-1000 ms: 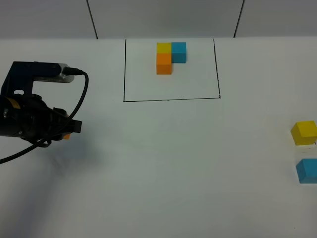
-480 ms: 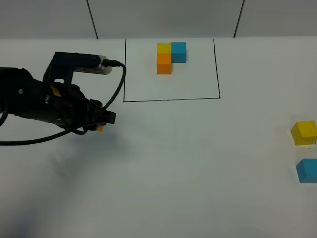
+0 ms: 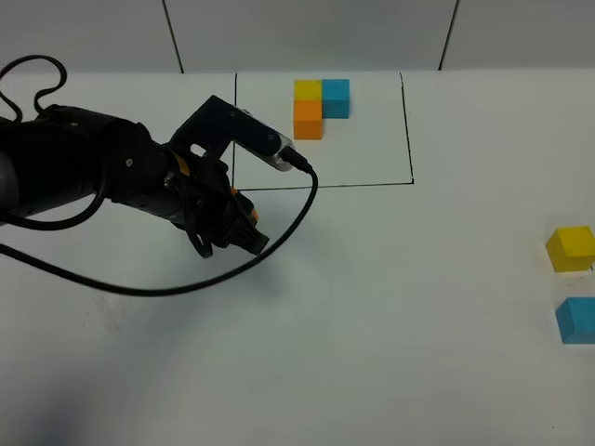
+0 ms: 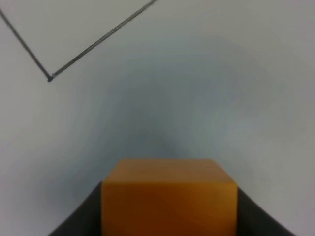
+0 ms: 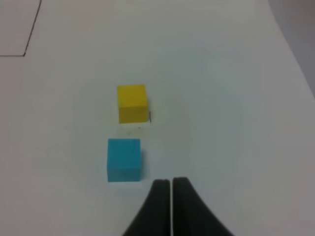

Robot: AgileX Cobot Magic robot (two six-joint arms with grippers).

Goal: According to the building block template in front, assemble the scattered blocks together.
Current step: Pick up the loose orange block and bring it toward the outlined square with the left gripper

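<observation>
Swept rightward across the worktop (image 3: 372,325) in the last second with the left gripper (image 3: 240,226) clamped on the orange block (image 4: 169,196), now hovering just outside the near-left corner of the outlined square (image 3: 232,190), probably bound for placement, leaving the yellow block (image 3: 570,248) and blue block (image 3: 576,320) for the closed, empty right gripper (image 5: 171,184).

Lab test bench: white table (image 3: 390,334), black-marked rectangle (image 3: 363,149), plain panelled wall (image 3: 307,32) behind.
</observation>
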